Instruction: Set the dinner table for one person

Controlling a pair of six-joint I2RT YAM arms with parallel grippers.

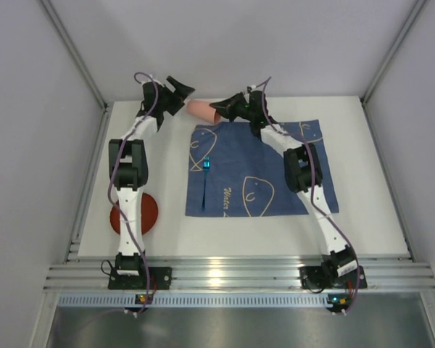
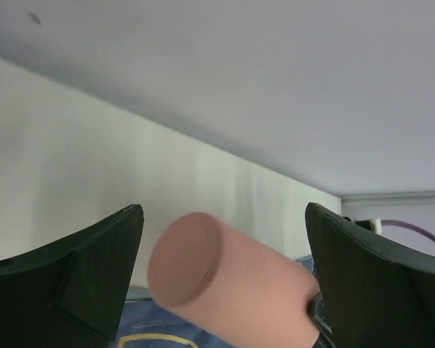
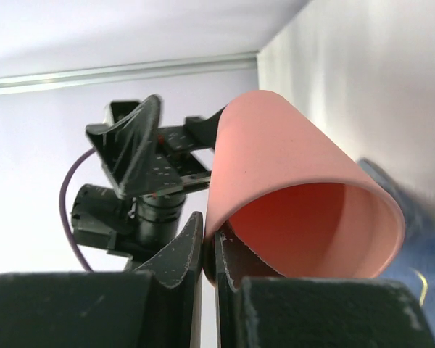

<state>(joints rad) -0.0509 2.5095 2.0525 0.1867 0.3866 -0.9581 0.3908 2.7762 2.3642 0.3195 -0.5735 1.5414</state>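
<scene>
A pink cup (image 1: 201, 110) lies on its side in the air at the far edge of the white dinner table (image 1: 370, 210). My right gripper (image 1: 222, 112) is shut on its rim, one finger inside the mouth and one outside, as the right wrist view (image 3: 209, 226) shows with the cup (image 3: 297, 167). My left gripper (image 1: 183, 97) is open, its jaws standing wide on either side of the cup's closed base (image 2: 232, 290) in the left wrist view (image 2: 225, 214). I see no contact there.
A dark blue cloth mat (image 1: 275, 170) with gold line drawings lies mid-table, with a blue fork (image 1: 206, 174) on its left part. A red plate (image 1: 148, 212) sits at the near left, partly under the left arm. Grey walls stand close behind the cup.
</scene>
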